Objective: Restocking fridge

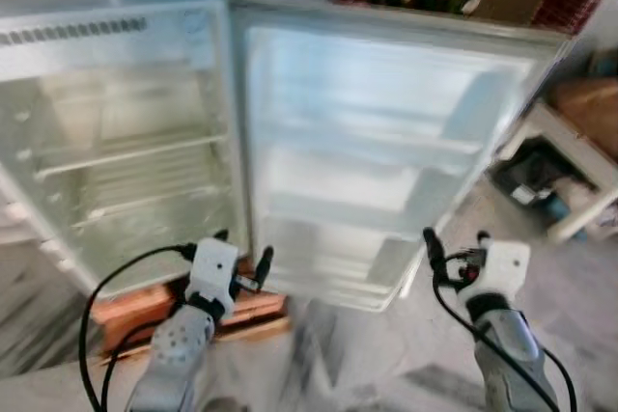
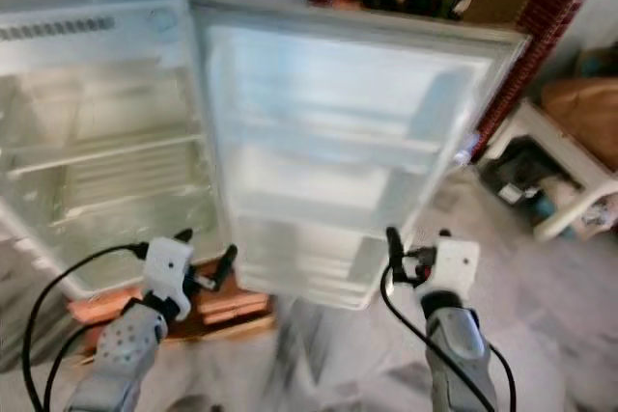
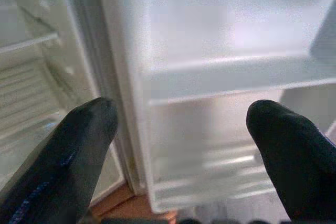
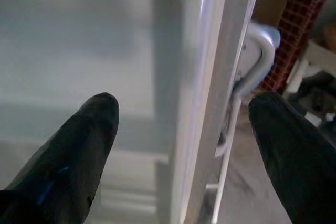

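Ahead of the spread left hand [image 1: 241, 250] and spread right hand [image 1: 454, 244] stands the open fridge [image 1: 126, 132].

The fridge [image 1: 116, 132] fills the upper left and centre of the left eye view, a small white unit seen from above and slightly blurred. Its cabinet stands open at the left of the frame, with a vented strip along the top edge and two wire shelves [image 1: 130, 156] running across the pale interior, both bare. The fridge stands on a low reddish-brown wooden base [image 1: 145, 304] at the lower left. The door [image 1: 377, 151] is swung wide open to the right of the cabinet, its inner face turned toward the camera, with moulded white door racks [image 1: 372, 137] stacked down it. In the right wrist view a curved pale frame shows behind the door's outer edge.
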You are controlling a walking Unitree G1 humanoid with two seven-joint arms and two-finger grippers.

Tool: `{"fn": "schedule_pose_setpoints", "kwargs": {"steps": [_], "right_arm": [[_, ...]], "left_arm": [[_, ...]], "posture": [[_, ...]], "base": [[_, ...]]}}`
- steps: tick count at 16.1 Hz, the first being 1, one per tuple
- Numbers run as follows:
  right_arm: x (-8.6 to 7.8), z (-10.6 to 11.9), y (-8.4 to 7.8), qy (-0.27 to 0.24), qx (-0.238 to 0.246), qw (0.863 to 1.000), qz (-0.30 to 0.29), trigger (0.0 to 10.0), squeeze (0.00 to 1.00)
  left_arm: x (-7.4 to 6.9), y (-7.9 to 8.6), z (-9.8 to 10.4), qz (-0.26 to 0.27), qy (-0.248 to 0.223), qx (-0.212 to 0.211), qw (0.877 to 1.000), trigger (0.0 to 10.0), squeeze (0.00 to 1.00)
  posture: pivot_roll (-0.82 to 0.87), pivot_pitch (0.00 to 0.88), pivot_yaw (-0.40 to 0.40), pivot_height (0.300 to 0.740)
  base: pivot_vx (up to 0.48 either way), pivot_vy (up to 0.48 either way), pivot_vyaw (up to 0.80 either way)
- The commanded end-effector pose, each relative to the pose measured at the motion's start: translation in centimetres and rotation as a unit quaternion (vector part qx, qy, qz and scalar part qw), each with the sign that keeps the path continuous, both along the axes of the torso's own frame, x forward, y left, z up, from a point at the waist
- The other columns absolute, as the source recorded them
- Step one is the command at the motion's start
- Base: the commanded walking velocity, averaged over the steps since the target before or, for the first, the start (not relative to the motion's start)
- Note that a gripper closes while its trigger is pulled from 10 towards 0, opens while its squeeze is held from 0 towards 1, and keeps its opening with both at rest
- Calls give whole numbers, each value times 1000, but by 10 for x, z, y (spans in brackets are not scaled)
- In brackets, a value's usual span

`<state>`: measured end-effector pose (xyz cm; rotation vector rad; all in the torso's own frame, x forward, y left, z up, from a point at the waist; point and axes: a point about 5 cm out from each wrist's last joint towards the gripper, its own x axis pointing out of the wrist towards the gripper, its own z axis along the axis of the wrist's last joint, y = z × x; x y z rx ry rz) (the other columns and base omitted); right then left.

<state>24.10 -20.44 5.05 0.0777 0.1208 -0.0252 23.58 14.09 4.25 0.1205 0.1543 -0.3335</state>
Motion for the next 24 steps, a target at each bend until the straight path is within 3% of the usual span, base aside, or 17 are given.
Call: {"fn": "schedule_pose_setpoints", "kwargs": {"steps": [1,5,8,10,12,13,15,16,18,20,24], "right_arm": [[5,0,12,2,13,1000,16,10000,0],[10,0,21,11,31,997,75,10000,0],[6,-6,28,38,76,986,141,10000,0],[-7,-11,41,77,125,957,250,10000,0],[-16,-13,41,102,131,937,307,10000,0],[-14,-14,36,106,125,940,300,10000,0],[0,-15,19,97,88,960,247,10000,0],[15,-8,6,76,55,977,192,10000,0],[35,6,-12,41,9,993,106,10000,0],[53,17,-22,18,30,999,35,10000,0],[88,39,-6,-17,75,997,-20,10000,0]], "left_arm": [[-2,8,-1,14,2,12,1000,10000,0],[-5,7,-1,19,4,10,1000,10000,0],[-10,8,-3,22,10,12,1000,10000,0],[-10,9,-2,26,9,14,1000,10000,0],[-13,12,-3,53,10,11,998,10000,0],[-17,17,-4,69,16,6,997,10000,0],[-30,29,-12,119,43,-16,992,10000,0],[-38,36,-17,141,59,-20,988,10000,0],[-47,43,-19,164,60,-6,985,10000,0],[-57,51,-21,196,68,1,978,10000,0],[-60,59,-24,216,74,10,974,10000,0]], "posture": [[104,61,-54,740],[115,62,-57,740],[122,68,-62,740],[122,70,-63,740],[124,74,-62,740],[126,75,-64,740],[137,82,-67,740],[142,84,-70,740],[151,87,-70,740],[160,89,-69,740],[165,86,-69,740]], "base": [[251,-405,0],[252,-406,0],[0,-423,0],[0,-292,0],[0,0,0],[0,0,0],[0,0,0],[0,0,0],[0,0,0],[0,0,0],[0,0,0]]}}
